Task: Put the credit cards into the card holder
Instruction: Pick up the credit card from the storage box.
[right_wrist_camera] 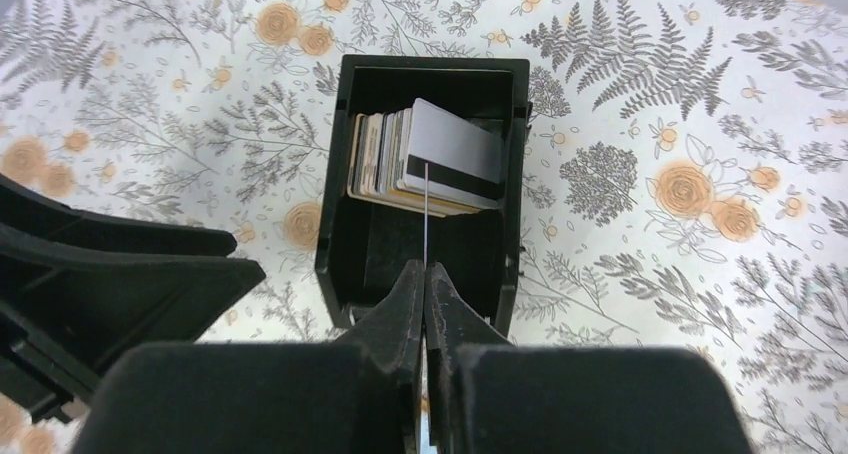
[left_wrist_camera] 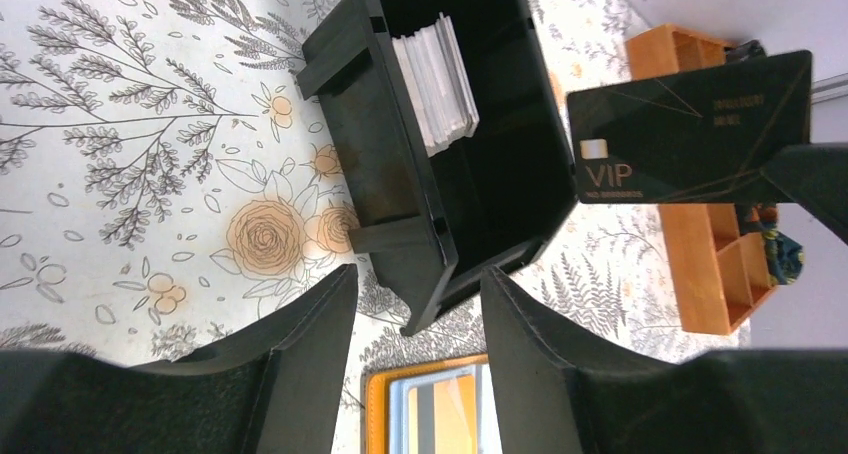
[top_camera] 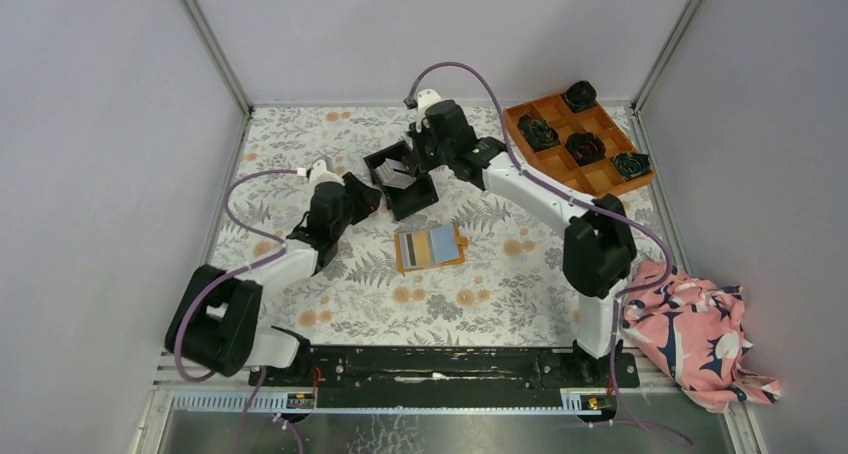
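Right jaws clamp a black "VIP" card (left_wrist_camera: 690,124) over the bin (left_wrist_camera: 385,179).

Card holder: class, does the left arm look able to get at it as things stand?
Probably yes: the card holder lies open near the left gripper, nothing between them, its jaws open and empty.

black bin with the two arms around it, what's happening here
The right gripper is shut on a black card, holding it edge-on over the black bin, where a stack of cards stands. The left gripper hangs open beside the bin, holding nothing. The card holder lies open on the table, apart from the bin, and the held card has not reached it yet.
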Controlling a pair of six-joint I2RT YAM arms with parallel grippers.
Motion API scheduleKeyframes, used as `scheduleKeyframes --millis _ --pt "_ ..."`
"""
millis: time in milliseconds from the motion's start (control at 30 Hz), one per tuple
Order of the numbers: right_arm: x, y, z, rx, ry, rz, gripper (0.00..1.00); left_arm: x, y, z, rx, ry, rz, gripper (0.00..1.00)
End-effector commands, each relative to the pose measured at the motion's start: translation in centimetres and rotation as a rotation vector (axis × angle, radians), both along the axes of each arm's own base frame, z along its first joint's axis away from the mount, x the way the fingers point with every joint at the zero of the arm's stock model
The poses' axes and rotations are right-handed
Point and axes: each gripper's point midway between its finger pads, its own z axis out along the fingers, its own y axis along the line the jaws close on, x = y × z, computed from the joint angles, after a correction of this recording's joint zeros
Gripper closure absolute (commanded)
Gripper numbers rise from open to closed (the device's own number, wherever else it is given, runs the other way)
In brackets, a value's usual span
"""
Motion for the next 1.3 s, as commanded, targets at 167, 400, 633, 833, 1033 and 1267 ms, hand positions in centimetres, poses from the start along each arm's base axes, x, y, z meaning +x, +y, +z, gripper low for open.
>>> scheduleKeyframes --millis 167,400,633,833,1033,1267 --pt "-9.9 -2.8 5.2 0.183 0.100 0.104 1.00 -4.5 -1.7 5.9 -0.078 -0.258 -0.209 0.43" --pt "-19.6 -5.5 3.8 0.339 0.282 0.222 1.00 -10.5 -5.7 10.0 -0.174 -0.444 -0.550 0.44" --pt "-25.8 -8.2 3.0 0.446 0.374 0.265 1.00 -16.7 -10.8 10.4 -0.240 -0.485 -0.912 0.44" --pt "-28.0 -8.9 2.6 0.484 0.428 0.291 1.00 -20.8 -13.4 8.9 -0.286 -0.441 -1.111 0.45" --pt "-28.7 -8.6 2.6 0.525 0.459 0.309 1.00 -22.4 -13.7 7.9 -0.291 -0.420 -1.173 0.45" --pt "-29.2 -8.2 2.2 0.536 0.497 0.337 1.00 -23.6 -14.9 7.1 -0.309 -0.366 -1.264 0.47"
